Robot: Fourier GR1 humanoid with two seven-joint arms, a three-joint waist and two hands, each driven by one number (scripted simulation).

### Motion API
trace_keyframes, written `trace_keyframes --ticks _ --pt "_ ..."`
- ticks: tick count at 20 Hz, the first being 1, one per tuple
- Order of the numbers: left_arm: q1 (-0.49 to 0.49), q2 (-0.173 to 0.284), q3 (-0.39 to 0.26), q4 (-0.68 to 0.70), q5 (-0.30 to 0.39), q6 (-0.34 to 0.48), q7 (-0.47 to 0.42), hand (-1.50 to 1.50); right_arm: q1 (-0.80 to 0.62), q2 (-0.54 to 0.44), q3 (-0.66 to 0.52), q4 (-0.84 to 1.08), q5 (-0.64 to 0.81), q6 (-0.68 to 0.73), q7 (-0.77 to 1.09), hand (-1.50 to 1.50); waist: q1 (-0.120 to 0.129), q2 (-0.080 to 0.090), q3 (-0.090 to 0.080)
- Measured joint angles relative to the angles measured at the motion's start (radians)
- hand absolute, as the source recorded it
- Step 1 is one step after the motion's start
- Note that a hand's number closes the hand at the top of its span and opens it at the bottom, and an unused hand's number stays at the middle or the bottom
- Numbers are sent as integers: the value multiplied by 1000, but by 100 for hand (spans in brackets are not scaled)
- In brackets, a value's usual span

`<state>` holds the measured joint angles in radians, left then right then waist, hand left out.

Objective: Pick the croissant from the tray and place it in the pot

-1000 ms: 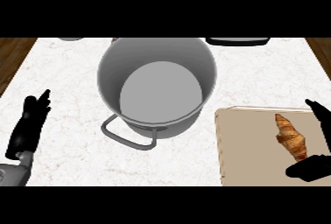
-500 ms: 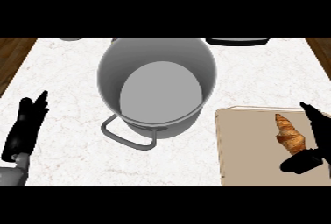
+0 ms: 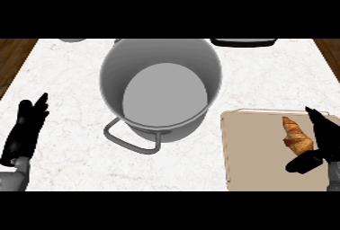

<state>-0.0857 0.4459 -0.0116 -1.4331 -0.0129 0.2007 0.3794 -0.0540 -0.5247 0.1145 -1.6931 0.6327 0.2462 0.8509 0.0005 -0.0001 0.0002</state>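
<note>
Near the counter's (image 3: 73,148) left edge, left hand (image 3: 25,132) at rest, fingers straight and up, holding nothing. Toward the middle, the grey pot (image 3: 161,87) upright with nothing inside, one loop handle (image 3: 130,140) pointing to the near edge. At the counter's right side, near corner, the tan tray (image 3: 256,152) with the croissant (image 3: 297,135) lying lengthwise along its right part, not yet lifted. Just beside the croissant, right hand (image 3: 323,143), fingers straight along its right flank and thumb spread below its near end; possibly touching, hard to tell from this angle, but not closed round it. Nothing done so far: grasp, lift, carry across to the pot and release all left.
</note>
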Motion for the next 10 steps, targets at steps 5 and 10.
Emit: trace_keyframes --ticks 5,10 --pt "-19 -32 22 19 -31 -19 -3 0 -40 32 -31 83 43 29 -28 -150 0 0 0" --pt "-5 -49 56 11 -51 -49 -8 0 -68 77 -61 168 81 35 -54 -150 1 0 0"
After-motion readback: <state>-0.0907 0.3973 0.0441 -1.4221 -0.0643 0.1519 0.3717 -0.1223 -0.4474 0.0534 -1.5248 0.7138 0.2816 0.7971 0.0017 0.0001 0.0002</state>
